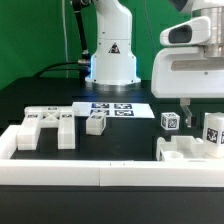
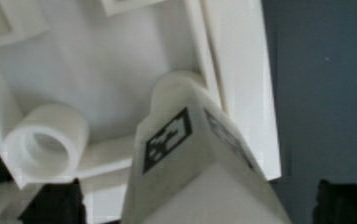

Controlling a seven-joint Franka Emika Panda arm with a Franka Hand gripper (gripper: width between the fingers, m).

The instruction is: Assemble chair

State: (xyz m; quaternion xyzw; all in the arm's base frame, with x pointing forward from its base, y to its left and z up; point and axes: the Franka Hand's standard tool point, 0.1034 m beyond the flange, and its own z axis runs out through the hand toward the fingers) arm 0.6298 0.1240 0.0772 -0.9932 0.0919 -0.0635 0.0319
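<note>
The hand (image 1: 198, 108) hangs at the exterior view's right with its fingers spread and nothing gripped between them, poised over the chair pieces below rather than grasping any. In the wrist view its dark fingertips (image 2: 353, 198) frame a tagged white piece (image 2: 193, 150) standing beside a short round peg (image 2: 47, 145), probably the part it serves next, though this close view is blurred. Below the hand a slotted block (image 1: 188, 152) lies against the near right rail (image 1: 60, 176), perhaps braced there for joining. A small cube (image 1: 170, 121) sits just left of the hand. More chair pieces (image 1: 50, 124) wait on the dark surface (image 1: 120, 140) at the left, near the marker board (image 1: 112, 108).
</note>
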